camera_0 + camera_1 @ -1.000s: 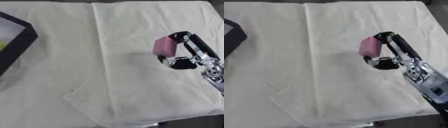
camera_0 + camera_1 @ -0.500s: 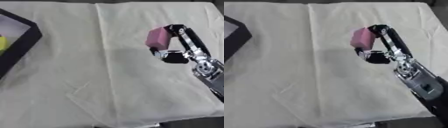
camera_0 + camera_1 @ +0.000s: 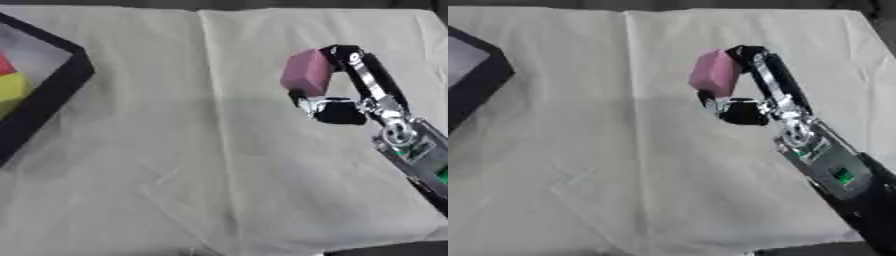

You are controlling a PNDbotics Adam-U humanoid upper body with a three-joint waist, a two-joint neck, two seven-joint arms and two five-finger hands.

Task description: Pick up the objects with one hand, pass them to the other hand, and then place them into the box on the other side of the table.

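My right hand [image 3: 350, 100] reaches in from the lower right and holds a pink block [image 3: 305, 73] pinched between its fingers and thumb, lifted above the white cloth. The block sits a little right of the table's middle. A black box [image 3: 61, 82] lies at the left edge, with a yellow piece [image 3: 10, 90] and a red piece [image 3: 4, 65] inside it. My left hand shows in neither view.
A white cloth [image 3: 192, 165] with creases covers the table. Its front edge runs along the bottom of the views and its right edge shows at the upper right.
My right hand has carried the pink block to the left and a little farther away, toward the table's middle. The view has also shifted, showing more of the black box.
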